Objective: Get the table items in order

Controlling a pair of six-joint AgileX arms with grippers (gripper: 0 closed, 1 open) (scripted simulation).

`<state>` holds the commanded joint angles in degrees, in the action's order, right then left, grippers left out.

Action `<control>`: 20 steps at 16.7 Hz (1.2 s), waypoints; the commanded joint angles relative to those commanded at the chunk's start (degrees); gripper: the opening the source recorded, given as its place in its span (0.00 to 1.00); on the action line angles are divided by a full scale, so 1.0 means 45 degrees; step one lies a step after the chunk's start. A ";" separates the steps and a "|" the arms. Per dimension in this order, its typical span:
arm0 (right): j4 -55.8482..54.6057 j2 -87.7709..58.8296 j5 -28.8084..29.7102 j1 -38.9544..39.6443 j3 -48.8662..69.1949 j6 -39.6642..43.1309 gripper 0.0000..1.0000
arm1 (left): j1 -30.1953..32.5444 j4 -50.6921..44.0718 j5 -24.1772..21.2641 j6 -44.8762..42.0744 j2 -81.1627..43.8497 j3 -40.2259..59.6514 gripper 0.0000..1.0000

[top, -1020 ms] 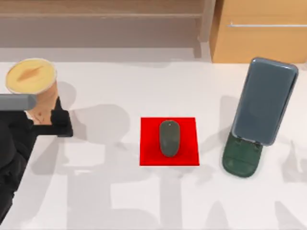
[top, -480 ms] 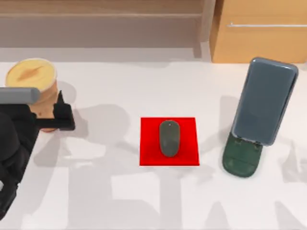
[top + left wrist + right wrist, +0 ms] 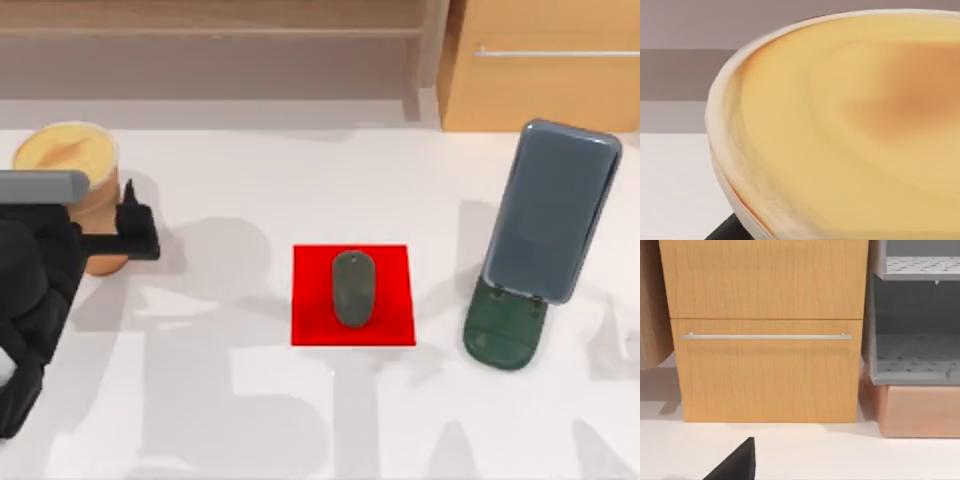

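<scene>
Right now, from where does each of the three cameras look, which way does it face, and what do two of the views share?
Top view: sits above the table, looking down; the left arm and left claw show beside the cup.
Left wrist view: sits on the left arm, right over the cup's yellow lid; a dark sliver of the claw shows.
Right wrist view: sits on the right arm, low, facing the cabinet; a dark fingertip shows.
Shared: top and left wrist views both show the cup; top and right wrist, the cabinet.

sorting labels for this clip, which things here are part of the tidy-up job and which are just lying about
Part of the job:
- paper cup, at the left gripper
- computer mouse, on the red square
- phone, leaning on the green stand
- table

Just there:
- wooden cabinet
- grey shelf unit
</scene>
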<state>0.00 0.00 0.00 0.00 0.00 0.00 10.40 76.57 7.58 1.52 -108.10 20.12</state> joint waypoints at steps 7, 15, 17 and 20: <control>0.0000 0.0000 0.0000 0.0000 0.0000 0.0000 1.00 | 0.0000 0.0000 0.0000 0.0000 0.0000 0.0000 0.40; 0.0000 0.0000 0.0000 0.0000 0.0000 0.0000 1.00 | 0.0000 0.0000 0.0000 0.0000 0.0000 0.0000 0.00; 0.0000 0.0000 0.0000 0.0000 0.0000 0.0000 1.00 | 0.0000 0.0000 0.0000 0.0000 0.0000 0.0000 0.00; 0.0000 0.0000 0.0000 0.0000 0.0000 0.0000 1.00 | 0.0000 0.0000 0.0000 0.0000 0.0000 0.0000 0.00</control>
<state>0.00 0.00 0.00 0.00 0.00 0.00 10.40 76.57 7.58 1.52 -108.10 20.12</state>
